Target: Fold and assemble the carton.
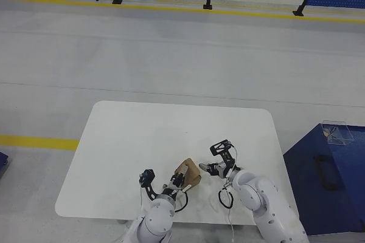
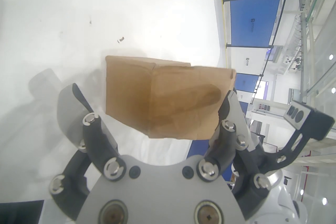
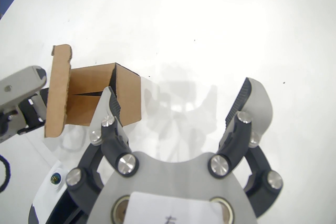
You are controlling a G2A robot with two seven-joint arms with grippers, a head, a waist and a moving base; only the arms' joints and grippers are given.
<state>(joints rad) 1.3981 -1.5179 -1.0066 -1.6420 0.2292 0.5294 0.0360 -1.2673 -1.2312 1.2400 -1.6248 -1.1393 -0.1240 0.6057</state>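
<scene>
A brown carton (image 1: 188,171) lies near the table's front edge, partly folded. Its open end and one raised flap (image 3: 59,91) face my right gripper. My left gripper (image 2: 152,88) is open wide with the carton (image 2: 162,99) between its fingers. One finger (image 2: 231,107) touches the flap's outer side; the other finger (image 2: 78,104) stands just off the opposite wall. My right gripper (image 3: 177,84) is open and empty over bare table. It sits just beside the carton (image 3: 105,96), with one finger (image 3: 110,101) in front of the carton's open end. From above, the right gripper (image 1: 214,169) is to the right of the carton.
The white table (image 1: 170,127) stretches away bare behind the carton. A blue bin (image 1: 331,182) stands off the table's right side with a clear container (image 1: 337,130) on top. The front edge of the table is close behind both grippers.
</scene>
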